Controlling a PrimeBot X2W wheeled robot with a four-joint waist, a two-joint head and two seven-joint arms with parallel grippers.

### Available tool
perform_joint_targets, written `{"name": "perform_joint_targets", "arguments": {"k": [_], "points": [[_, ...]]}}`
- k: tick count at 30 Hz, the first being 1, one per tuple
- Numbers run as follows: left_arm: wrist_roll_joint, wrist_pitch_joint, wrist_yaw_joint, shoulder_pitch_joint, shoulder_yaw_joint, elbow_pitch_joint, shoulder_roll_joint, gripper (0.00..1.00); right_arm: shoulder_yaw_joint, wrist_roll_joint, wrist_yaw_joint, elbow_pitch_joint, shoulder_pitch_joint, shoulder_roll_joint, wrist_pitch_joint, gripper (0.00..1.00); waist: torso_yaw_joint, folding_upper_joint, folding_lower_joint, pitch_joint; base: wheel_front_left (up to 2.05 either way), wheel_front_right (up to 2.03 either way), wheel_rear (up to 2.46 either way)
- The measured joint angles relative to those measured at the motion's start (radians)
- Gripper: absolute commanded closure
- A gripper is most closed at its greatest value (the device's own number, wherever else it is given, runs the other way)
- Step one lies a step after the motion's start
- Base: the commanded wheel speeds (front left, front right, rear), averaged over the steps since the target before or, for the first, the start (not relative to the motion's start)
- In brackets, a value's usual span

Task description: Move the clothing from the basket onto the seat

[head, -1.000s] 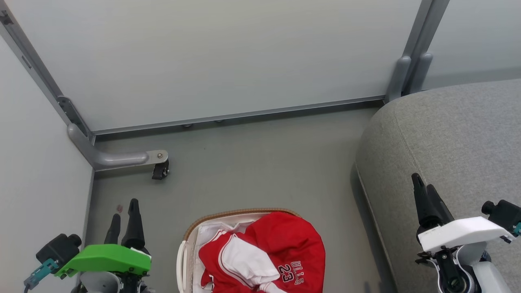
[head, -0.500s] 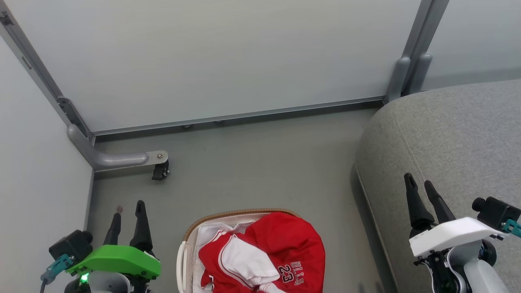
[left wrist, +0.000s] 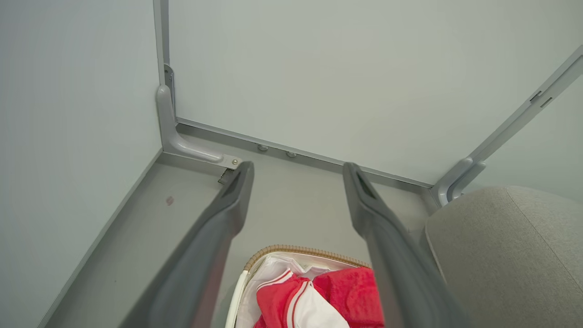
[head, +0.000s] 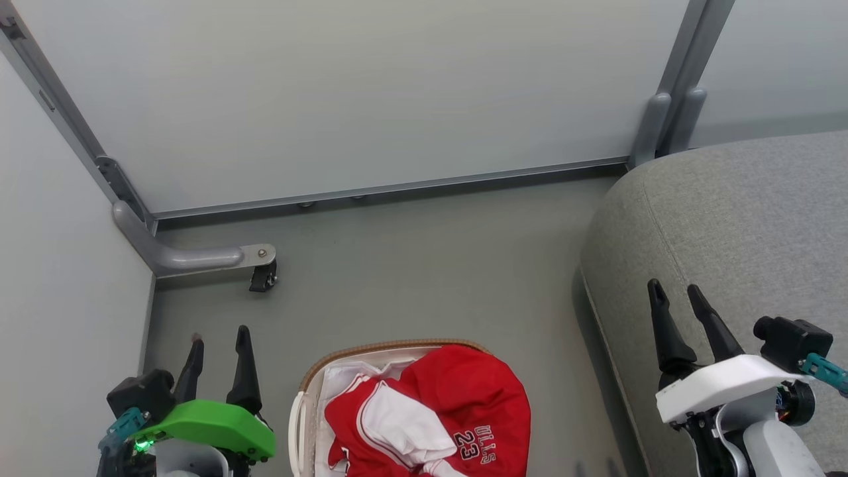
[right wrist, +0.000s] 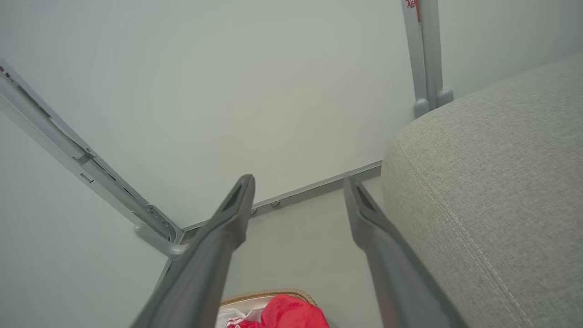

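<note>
Head view: clothing (head: 464, 397) heaped in basket (head: 384, 346), bottom centre — left gripper (head: 219, 334) and right gripper (head: 674, 286) both gape, empty; next, probably, a downward pinch

The clothing (head: 457, 397) at lower middle is red with white panels, stripe trim and a dark, white-edged "ULLS 23" print. The basket (head: 371, 347) is white, brown woven rim. Grey seat (head: 742, 218) on the right. Green shell on the left gripper (head: 218, 334), white on the right gripper (head: 674, 286).

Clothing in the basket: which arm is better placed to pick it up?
Probably left. The left gripper hangs open just beside the basket holding the clothing; the right gripper, also open, sits farther off, over the seat.
</note>
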Motion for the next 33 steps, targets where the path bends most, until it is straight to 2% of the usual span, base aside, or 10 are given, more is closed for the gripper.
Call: {"name": "perform_joint_targets", "arguments": {"k": [13, 33], "points": [[0.120, -0.031, 0.015, 0.003, -0.029, 0.014, 0.001, 0.00, 0.015, -0.138, 0.000, 0.008, 0.019, 0.009, -0.034, 0.00, 0.001, 0.0000, 0.0000, -0.008, 0.00, 0.00, 0.00], [0.257, -0.075, 0.000, 0.054, -0.016, 0.041, -0.019, 0.00, 0.030, -0.305, 0.000, 0.029, 0.048, 0.010, -0.077, 0.00, -0.007, 0.0000, 0.0000, -0.035, 0.00, 0.00, 0.00]]}}
